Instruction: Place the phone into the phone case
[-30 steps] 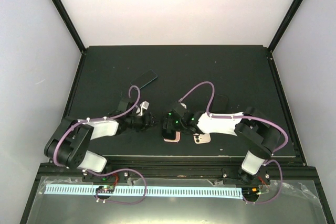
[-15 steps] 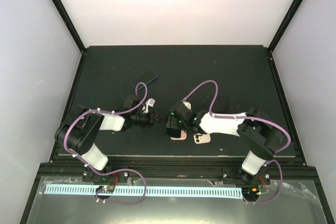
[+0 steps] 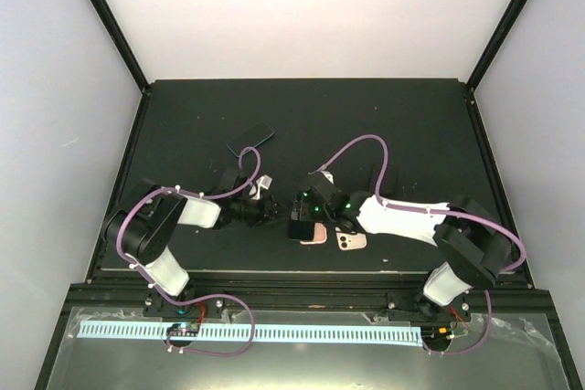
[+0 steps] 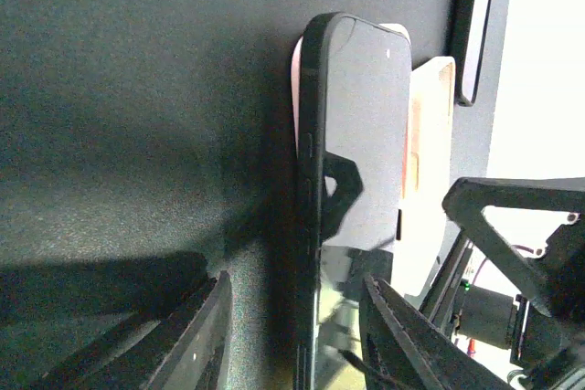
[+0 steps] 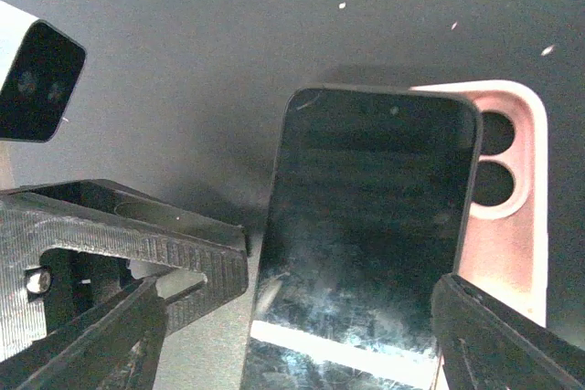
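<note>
The black phone [image 3: 298,225] lies screen up, tilted, with one long side over the pink case [image 3: 316,236]. In the right wrist view the phone [image 5: 366,244] covers the case's left part, and the case's [image 5: 512,207] camera cut-outs show at the right. My right gripper [image 3: 302,214] is open, its fingers [image 5: 110,340] on either side of the phone's near end. My left gripper [image 3: 271,212] is open at the phone's left edge. In the left wrist view [image 4: 297,335] the phone's [image 4: 361,134] dark edge runs between my fingertips [image 4: 196,335].
A second pale pink phone or case [image 3: 350,242] with camera lenses lies just right of the pink case. A dark phone [image 3: 249,139] lies at the back left. A dark flat item [image 3: 385,176] lies behind my right arm. Purple cables loop over both arms.
My left gripper has moved right, up to the phone's left edge. My right gripper and the phone have shifted slightly right and back, over the pink case.
</note>
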{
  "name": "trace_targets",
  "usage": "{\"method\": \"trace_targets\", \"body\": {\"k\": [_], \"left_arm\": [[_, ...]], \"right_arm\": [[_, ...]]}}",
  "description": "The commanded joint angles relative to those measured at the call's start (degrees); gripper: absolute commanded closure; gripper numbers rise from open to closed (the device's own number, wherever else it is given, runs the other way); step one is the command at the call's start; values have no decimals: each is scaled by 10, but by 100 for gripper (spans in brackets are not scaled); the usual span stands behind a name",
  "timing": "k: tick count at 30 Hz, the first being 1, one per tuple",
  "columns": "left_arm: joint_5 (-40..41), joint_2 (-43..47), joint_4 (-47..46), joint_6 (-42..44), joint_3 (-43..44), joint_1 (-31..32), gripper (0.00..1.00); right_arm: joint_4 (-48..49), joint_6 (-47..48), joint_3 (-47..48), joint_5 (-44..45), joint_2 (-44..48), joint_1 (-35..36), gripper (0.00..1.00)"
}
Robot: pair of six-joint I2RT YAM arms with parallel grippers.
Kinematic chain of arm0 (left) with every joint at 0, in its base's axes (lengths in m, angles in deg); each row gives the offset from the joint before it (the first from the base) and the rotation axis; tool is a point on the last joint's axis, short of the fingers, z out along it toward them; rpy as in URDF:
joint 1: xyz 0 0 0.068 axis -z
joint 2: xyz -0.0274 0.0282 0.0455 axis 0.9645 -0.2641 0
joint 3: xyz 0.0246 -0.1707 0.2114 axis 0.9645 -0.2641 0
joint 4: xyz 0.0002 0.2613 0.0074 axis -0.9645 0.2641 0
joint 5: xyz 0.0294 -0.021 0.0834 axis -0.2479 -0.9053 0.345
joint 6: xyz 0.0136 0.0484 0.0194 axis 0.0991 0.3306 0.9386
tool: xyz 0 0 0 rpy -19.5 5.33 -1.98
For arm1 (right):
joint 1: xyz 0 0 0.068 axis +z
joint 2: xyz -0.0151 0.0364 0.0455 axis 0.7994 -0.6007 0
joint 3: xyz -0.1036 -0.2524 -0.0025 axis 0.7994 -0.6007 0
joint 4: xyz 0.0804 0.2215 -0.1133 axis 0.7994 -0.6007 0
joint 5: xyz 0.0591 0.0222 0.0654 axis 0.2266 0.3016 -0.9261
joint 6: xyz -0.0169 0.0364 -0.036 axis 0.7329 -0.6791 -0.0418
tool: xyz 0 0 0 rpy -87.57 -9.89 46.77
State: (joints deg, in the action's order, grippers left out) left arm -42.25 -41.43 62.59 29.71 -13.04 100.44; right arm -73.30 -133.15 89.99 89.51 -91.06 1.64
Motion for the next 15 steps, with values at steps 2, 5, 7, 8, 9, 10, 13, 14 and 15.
{"method": "trace_targets", "body": {"k": [2,5,7,8,9,10,13,14,15], "left_arm": [[11,-5,11,17,21,5,60],[14,-6,15,17,22,7,59],[13,-8,15,15,22,9,59],[13,-9,15,14,22,11,59],[13,-9,15,13,22,13,59],[13,-10,15,11,22,15,59],[16,-11,16,7,23,21,59],[17,-11,19,7,25,22,60],[19,-13,22,7,26,23,60]], "right_arm": [[5,29,-25,12,31,-20,25],[2,39,-37,15,38,-30,32],[3,43,-46,10,39,-37,35],[6,45,-51,5,39,-40,37],[11,45,-57,-1,39,-42,38],[15,45,-63,-5,40,-43,39],[20,44,-73,-10,39,-44,39],[22,43,-77,-12,39,-45,39],[26,41,-81,-15,39,-46,37]]}}
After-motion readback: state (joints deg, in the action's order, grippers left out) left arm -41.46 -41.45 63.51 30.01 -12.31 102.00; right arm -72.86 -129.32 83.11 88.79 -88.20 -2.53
